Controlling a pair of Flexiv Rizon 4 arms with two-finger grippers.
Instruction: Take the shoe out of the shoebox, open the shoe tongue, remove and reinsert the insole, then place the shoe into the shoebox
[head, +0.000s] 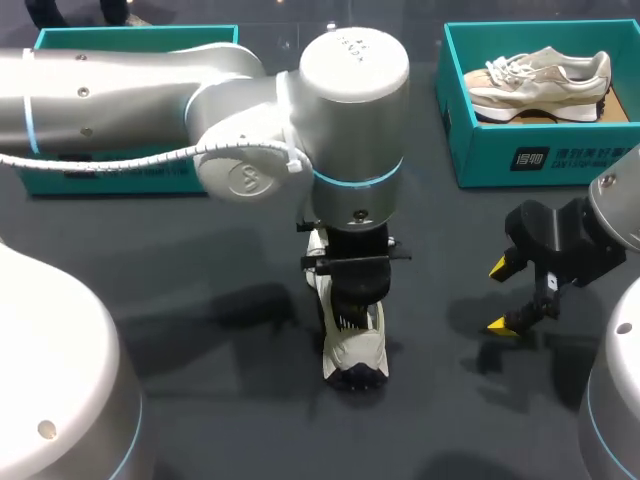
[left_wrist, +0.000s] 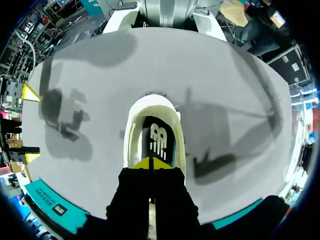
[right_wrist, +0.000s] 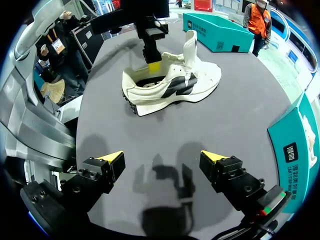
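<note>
One white shoe (head: 352, 355) sits mid-counter (head: 200, 300), well apart from the box (head: 560, 158) at far right. Left jaws (left_wrist: 151, 163) are closed inside it at the insole (left_wrist: 158, 139) heel; whether they pinch it is unclear. Right jaws (head: 500, 296) hover open, right of the shoe. Nothing pins the shoe, so a pull may lift it or slip off the insole.

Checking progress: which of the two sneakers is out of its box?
The white sneaker with black side stripes, standing on the dark grey table; the beige sneaker lies inside the teal cardboard shoebox.
</note>
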